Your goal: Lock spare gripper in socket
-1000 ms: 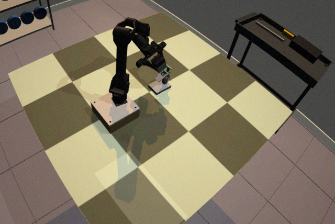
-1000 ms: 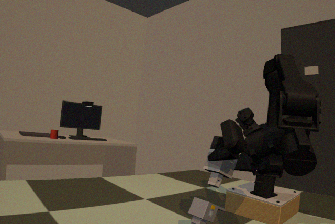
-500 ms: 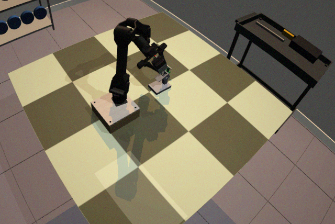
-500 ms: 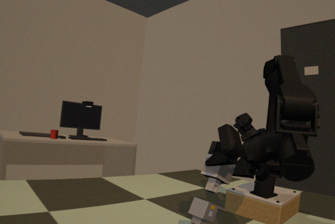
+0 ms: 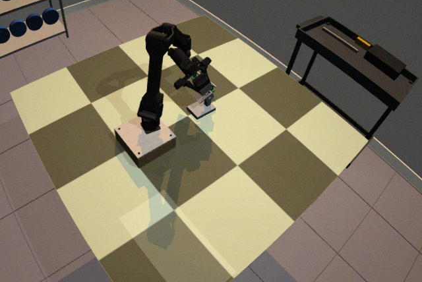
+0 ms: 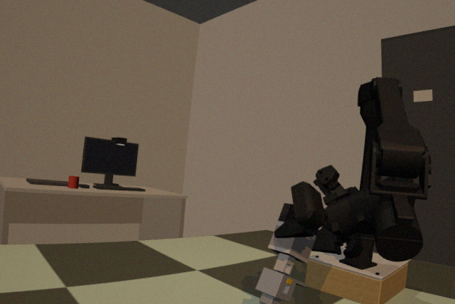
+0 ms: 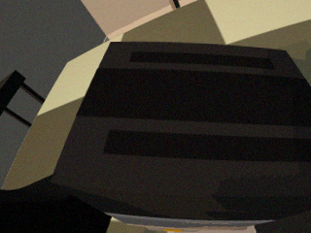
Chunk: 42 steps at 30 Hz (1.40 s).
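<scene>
My gripper (image 5: 194,80) (image 7: 182,211) is shut on the spare gripper (image 5: 205,82) (image 6: 293,244) (image 7: 194,172), whose dark slotted body fills much of the wrist view. Its pale spigot (image 6: 284,263) points down, tilted, with its lower end close at the upper face of the grey socket block (image 6: 269,281). I cannot tell whether it has entered. The socket block has a yellow patch and a slot, and leans on its post above the mount's pale base (image 5: 196,110). I cannot make out the lock pin in any view.
The arm's wooden base box (image 5: 156,152) (image 6: 345,280) stands beside the mount on the checkered surface. A black cart (image 5: 351,64) is off to the right, and a shelf rack (image 5: 30,39) is at the back left. The exterior view shows a desk (image 6: 161,212) far behind.
</scene>
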Each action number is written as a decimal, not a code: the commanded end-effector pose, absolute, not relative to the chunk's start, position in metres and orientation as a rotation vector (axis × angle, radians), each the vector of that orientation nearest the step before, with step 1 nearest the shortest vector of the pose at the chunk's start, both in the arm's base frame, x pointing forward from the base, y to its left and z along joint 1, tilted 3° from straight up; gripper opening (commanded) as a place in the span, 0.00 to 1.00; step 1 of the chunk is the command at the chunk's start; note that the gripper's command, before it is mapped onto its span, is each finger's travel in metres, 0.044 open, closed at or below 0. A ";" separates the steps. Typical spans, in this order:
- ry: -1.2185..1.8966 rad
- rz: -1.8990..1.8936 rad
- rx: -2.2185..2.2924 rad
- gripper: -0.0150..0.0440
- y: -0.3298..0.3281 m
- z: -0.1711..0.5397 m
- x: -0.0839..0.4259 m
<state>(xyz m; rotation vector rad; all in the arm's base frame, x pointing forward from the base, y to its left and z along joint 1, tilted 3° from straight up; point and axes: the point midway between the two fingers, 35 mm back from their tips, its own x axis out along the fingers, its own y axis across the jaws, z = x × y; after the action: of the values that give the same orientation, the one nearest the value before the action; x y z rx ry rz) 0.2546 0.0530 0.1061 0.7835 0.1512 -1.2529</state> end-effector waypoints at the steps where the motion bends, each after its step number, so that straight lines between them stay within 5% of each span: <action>1: 0.144 -1.245 0.777 0.25 0.053 0.103 0.258; 34: 0.150 -1.251 0.776 0.25 0.056 0.078 0.268; 42: 0.150 -1.251 0.776 0.61 0.056 0.078 0.268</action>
<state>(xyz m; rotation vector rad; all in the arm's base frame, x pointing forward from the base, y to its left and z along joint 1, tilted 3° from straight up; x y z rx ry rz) 0.2682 0.0560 0.0779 0.7731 0.1510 -1.2509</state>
